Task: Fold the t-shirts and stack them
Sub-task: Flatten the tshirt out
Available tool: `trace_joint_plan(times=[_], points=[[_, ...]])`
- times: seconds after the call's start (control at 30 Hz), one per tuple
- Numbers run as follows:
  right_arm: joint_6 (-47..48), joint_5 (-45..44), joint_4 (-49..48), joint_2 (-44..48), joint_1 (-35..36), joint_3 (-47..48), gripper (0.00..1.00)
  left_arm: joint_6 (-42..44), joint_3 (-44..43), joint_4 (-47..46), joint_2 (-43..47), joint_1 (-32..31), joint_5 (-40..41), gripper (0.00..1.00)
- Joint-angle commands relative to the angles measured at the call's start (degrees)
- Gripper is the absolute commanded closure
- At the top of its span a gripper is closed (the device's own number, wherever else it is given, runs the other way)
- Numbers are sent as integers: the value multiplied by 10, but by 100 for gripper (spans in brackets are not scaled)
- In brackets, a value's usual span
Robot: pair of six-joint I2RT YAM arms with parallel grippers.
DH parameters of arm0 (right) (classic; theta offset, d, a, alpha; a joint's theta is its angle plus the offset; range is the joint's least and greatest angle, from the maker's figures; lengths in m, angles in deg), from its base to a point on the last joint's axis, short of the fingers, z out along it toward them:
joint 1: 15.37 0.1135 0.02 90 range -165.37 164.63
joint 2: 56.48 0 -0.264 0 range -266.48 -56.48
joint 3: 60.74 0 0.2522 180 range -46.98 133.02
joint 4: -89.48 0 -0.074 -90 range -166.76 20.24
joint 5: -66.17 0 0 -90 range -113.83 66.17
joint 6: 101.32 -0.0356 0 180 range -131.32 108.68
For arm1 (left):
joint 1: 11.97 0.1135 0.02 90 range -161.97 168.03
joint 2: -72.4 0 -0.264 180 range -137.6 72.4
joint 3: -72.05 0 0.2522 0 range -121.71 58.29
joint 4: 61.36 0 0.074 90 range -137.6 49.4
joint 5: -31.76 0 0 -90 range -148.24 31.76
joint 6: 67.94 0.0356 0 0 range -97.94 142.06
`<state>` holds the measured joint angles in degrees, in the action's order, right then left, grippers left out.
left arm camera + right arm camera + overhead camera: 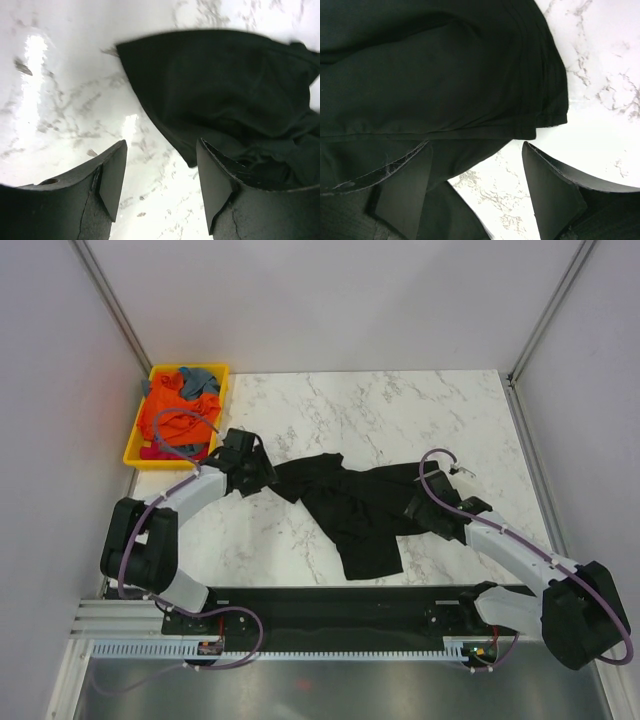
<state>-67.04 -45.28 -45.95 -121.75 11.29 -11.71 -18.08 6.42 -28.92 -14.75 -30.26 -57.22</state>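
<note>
Shirts fill the yellow tray [133,443] at the far left corner of the table [400,410]: an orange t-shirt [168,418] and a grey-blue t-shirt [203,378] lie bunched up in it. Next is the left hand [250,465], low by the left tip of the black t-shirt [355,510]. Its fingers are apart, with a corner of the black t-shirt between them. The black t-shirt lies crumpled across the middle of the table. At its right side is the right hand [418,508]. Its fingers are apart and hold nothing, and the shirt's edge lies against one of them.
</note>
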Motion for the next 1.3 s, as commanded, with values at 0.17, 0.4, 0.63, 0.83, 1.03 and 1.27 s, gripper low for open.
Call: trace_joint_plan(times=[0.17, 0.4, 0.63, 0.83, 1.03, 1.27], points=[[19, 7, -49, 20, -6, -17, 22, -73, 58, -105, -8, 9, -83, 39], [31, 20, -57, 37, -7, -17, 23, -202, 128, -184, 3, -30, -92, 44], [40, 22, -59, 61, -6, -30, 23, -283, 172, -254, -20, -32, -75, 44], [37, 29, -58, 71, -8, -37, 23, -289, 166, -254, -43, -43, -63, 61], [25, 28, -29, 55, -37, -16, 21, -243, 107, -148, 3, -44, -16, 98], [23, 33, -24, -31, -126, 115, 20, -95, -2, -17, 151, -46, 43, 98]])
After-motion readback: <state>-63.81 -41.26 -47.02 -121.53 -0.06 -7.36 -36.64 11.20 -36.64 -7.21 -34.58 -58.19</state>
